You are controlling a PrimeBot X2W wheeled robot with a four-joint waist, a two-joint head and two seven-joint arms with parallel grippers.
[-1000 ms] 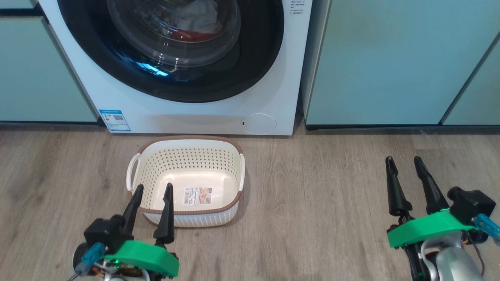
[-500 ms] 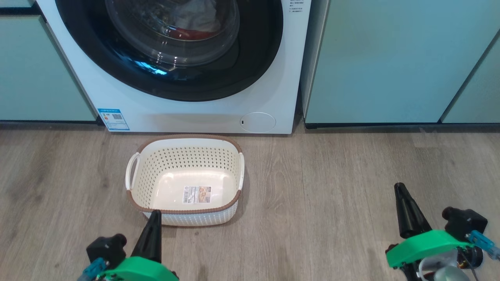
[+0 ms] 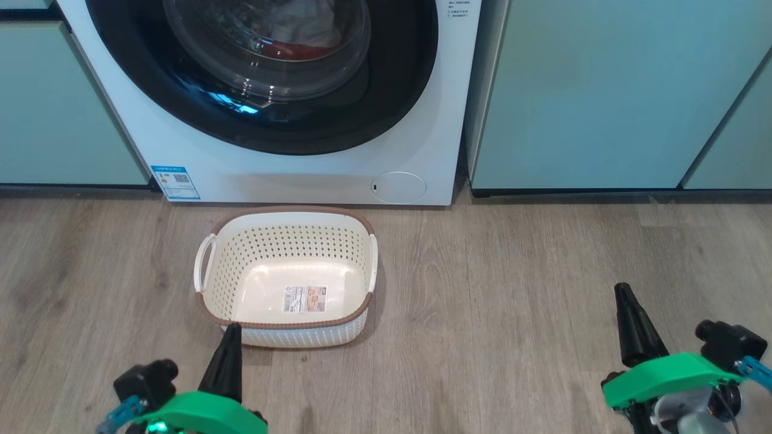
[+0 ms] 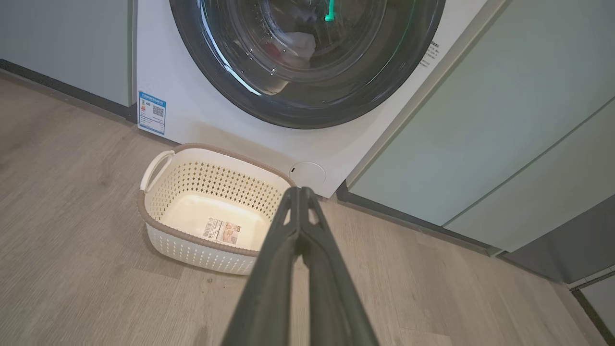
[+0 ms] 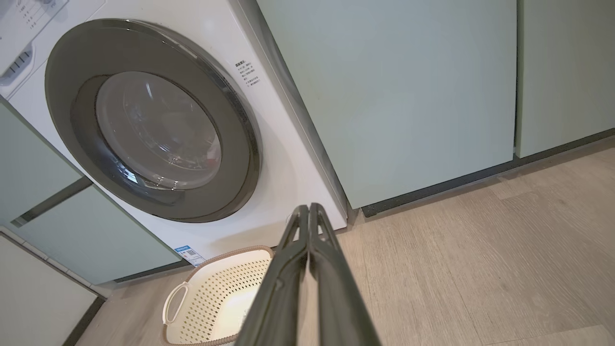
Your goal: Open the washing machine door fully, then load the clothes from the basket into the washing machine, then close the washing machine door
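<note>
Seemingly done: washing machine door [image 3: 265,66] shut, basket [image 3: 283,250] empty.
Left end effector [image 3: 231,333] and right end effector [image 3: 622,294] sit closed on nothing; an unlatched door could swing open.

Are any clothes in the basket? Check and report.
No, the basket is bare inside apart from the label on its floor.

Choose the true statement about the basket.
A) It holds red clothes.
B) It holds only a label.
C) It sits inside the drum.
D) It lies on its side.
B: the basket stands upright on the floor with just a label on its bottom.
</note>
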